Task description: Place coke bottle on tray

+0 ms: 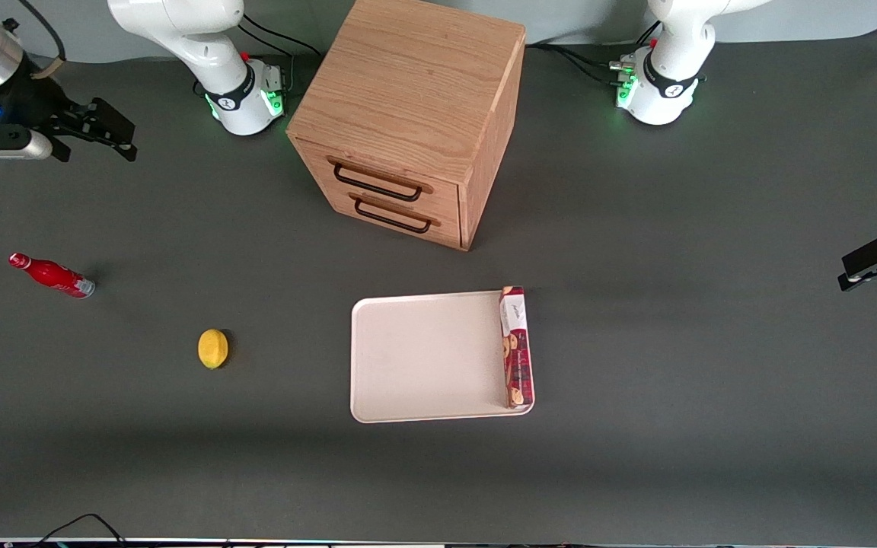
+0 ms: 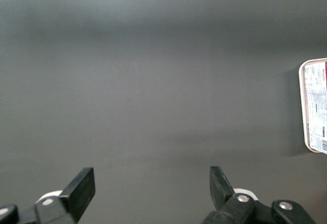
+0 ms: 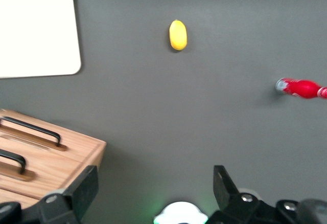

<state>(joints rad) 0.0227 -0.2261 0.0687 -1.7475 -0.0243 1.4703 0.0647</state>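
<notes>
A: Where is your coke bottle (image 1: 51,275)?

B: It lies on its side on the table (image 1: 674,342) at the working arm's end, near a lemon (image 1: 213,348) and well apart from the tray (image 1: 423,358).

A: And your tool (image 1: 103,131)?

B: High above the table, farther from the front camera than the bottle, fingers spread, holding nothing. A biscuit box (image 1: 516,347) lies along one tray edge.

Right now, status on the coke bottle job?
Gripper open, raised at working arm's end of table. Coke bottle lying on table, untouched. Tray carries biscuit box along one edge. Lemon between bottle and tray.
</notes>
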